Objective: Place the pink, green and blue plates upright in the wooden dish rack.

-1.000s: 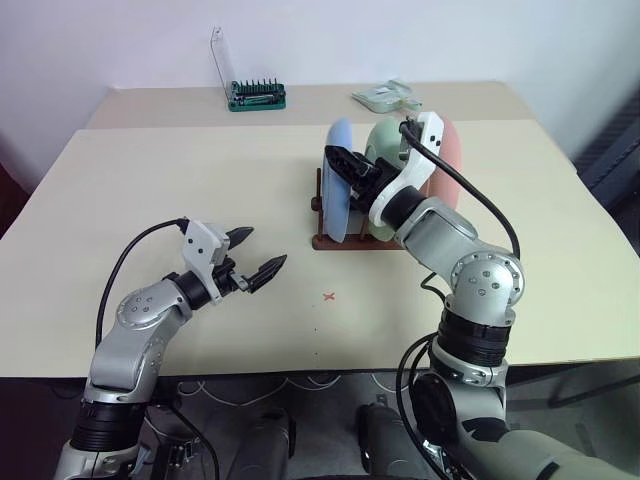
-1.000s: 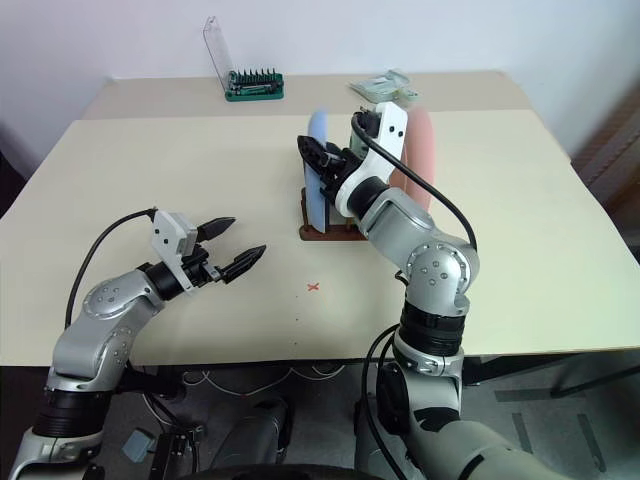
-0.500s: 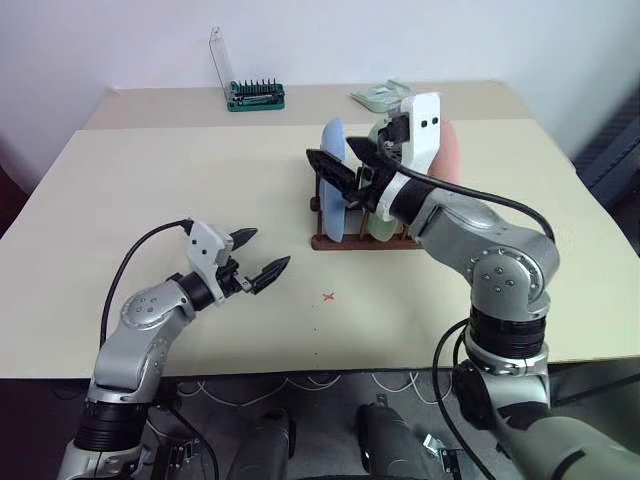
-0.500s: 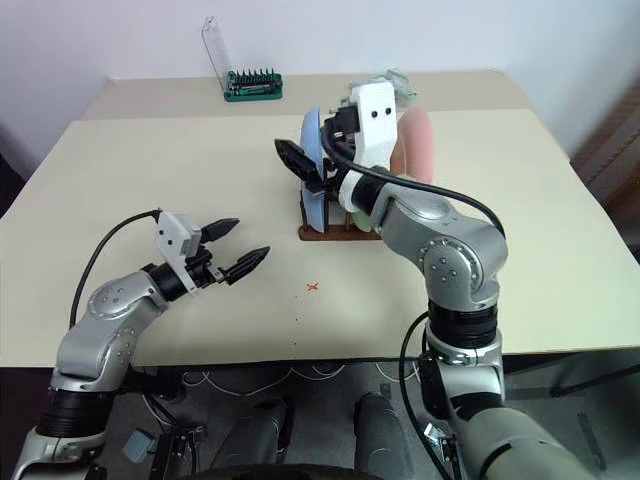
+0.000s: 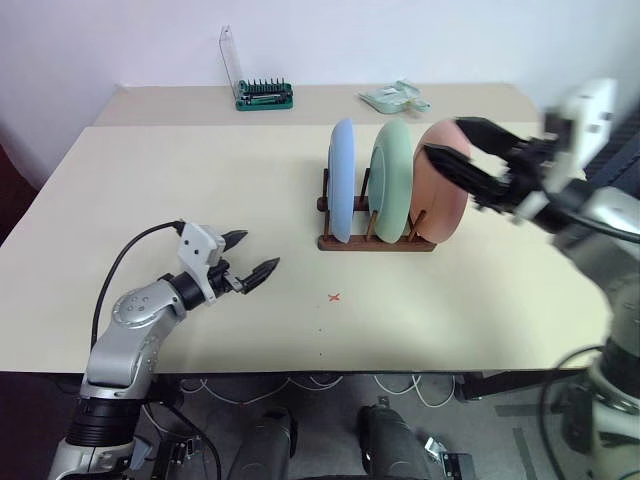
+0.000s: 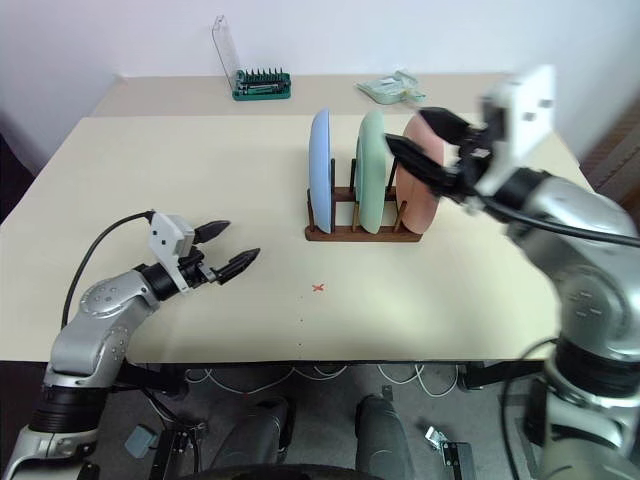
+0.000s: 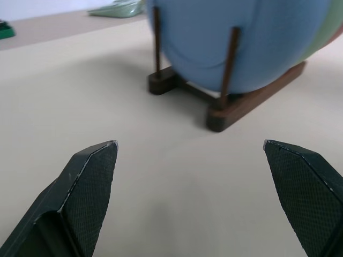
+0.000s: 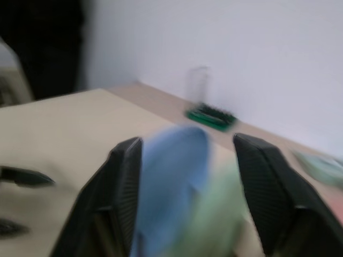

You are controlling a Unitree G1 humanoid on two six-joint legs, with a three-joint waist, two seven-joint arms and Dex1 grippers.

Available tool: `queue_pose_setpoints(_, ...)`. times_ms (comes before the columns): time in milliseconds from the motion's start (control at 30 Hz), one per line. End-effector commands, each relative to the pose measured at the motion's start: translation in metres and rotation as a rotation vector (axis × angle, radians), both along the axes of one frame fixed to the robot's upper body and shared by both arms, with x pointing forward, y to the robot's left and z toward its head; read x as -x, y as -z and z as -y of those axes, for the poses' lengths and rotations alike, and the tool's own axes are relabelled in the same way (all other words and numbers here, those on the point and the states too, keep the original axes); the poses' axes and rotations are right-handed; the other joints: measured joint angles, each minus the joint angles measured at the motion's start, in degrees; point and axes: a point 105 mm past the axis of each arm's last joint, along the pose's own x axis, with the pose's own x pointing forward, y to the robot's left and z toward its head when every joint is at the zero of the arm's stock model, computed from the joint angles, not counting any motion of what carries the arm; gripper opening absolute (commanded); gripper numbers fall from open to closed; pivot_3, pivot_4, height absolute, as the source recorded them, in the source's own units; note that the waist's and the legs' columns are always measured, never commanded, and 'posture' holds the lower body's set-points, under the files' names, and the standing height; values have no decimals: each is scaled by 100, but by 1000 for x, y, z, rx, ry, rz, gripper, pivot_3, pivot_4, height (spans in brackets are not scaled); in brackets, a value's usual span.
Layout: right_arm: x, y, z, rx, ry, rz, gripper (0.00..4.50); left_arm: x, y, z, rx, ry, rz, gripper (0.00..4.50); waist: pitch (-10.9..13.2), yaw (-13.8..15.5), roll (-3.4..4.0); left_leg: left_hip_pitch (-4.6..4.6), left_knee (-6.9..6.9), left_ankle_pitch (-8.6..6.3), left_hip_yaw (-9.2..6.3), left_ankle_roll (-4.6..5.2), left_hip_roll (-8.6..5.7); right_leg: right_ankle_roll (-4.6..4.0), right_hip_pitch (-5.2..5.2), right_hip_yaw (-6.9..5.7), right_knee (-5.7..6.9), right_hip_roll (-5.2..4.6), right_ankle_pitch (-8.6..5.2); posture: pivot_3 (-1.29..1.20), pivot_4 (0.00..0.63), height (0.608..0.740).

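On the left we see the left gripper (image 5: pixel 250 255) hovering low over the pale beige counter (image 5: pixel 150 190), its arm bent at the elbow and reaching forward and toward the right. Its two black fingers (image 7: pixel 88 182) are spread wide with nothing between them, pointing about level at the rack, which sits well apart from it.

Farther back, near the wall, we see a small green tool holder with a clear upright lid (image 5: pixel 262 93).

Near the middle of the counter stands the small dark brown wooden dish rack with thin upright pegs (image 5: pixel 375 241). All three plates stand upright in it, side by side. The round light blue plastic plate (image 5: pixel 342 180) takes the leftmost slot, the round pale mint green plastic plate (image 5: pixel 392 178) the middle one, and the round salmon pink plastic plate (image 5: pixel 445 185) the rightmost.

In front of the rack a small red cross mark (image 5: pixel 334 297) lies on the counter. Behind the rack, at the back edge, we see a pale green packet-like item (image 5: pixel 395 97).

On the right, the right gripper (image 5: pixel 462 150) is raised above the counter, in front of the pink plate in our head view, its arm coming in from the right and pointing to the left. Its black fingers (image 8: pixel 123 182) stand parted and hold nothing.
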Motion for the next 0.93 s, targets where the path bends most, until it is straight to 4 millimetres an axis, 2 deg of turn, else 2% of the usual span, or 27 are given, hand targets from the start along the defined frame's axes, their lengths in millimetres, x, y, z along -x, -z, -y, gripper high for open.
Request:
queue_pose_setpoints(33,27,-20,23,-45,-33,74,2849,-6,-12,-20,-15,-66,64,4500,0,-23,5,3,0,0,4,0,2,0,0,1,2,0,0,0,150,740)
queue_pose_setpoints(100,35,6,60,-64,66,-14,2849,-13,-4,-53,-53,-176,50,4500,-8,13,-8,8,0,0,6,1,4,0,5,0,3,0,0,0,150,740)
queue_pose_setpoints(133,39,13,72,-66,95,-39,2849,-14,-2,-60,-63,-203,48,4500,-12,19,-18,12,0,-1,-3,2,5,0,16,-9,1,2,-1,0,150,740)
queue_pose_setpoints(167,39,32,86,-40,163,-105,2849,-15,4,-75,-83,-249,34,4500,-12,19,-15,16,1,-4,-5,6,9,0,25,-13,-5,5,-2,0,150,740)
queue_pose_setpoints(200,41,44,96,-18,201,-147,2849,-15,8,-81,-94,-273,27,4500,-12,18,-13,13,1,-4,-1,7,4,1,25,-10,-13,1,-1,0,150,740)
queue_pose_setpoints(267,44,82,114,62,288,-259,2849,-14,15,-105,-109,-350,13,4500,-12,16,-10,14,4,-6,7,10,-3,2,27,-7,-19,-7,0,0,150,740)
queue_pose_setpoints(400,45,134,133,161,374,-353,2849,-11,25,-120,-99,-406,3,4500,-13,-21,-9,23,6,-6,17,11,0,4,33,0,-27,-8,0,0,150,740)
queue_pose_setpoints(533,36,149,140,143,398,-338,2849,-9,30,-110,-88,-376,-3,4500,-13,-18,-5,32,5,-6,17,10,3,4,38,1,-25,-6,0,0,150,740)
queue_pose_setpoints(800,21,161,128,135,338,-286,2849,6,43,-62,-49,-164,-64,4500,-13,7,-3,29,5,-6,16,10,1,4,39,3,-30,-9,0,0,150,740)
queue_pose_setpoints(933,12,162,127,120,327,-280,2849,6,40,-52,-32,-162,-52,4500,-14,6,-1,29,6,-6,15,10,0,3,40,3,-28,-9,0,0,150,740)
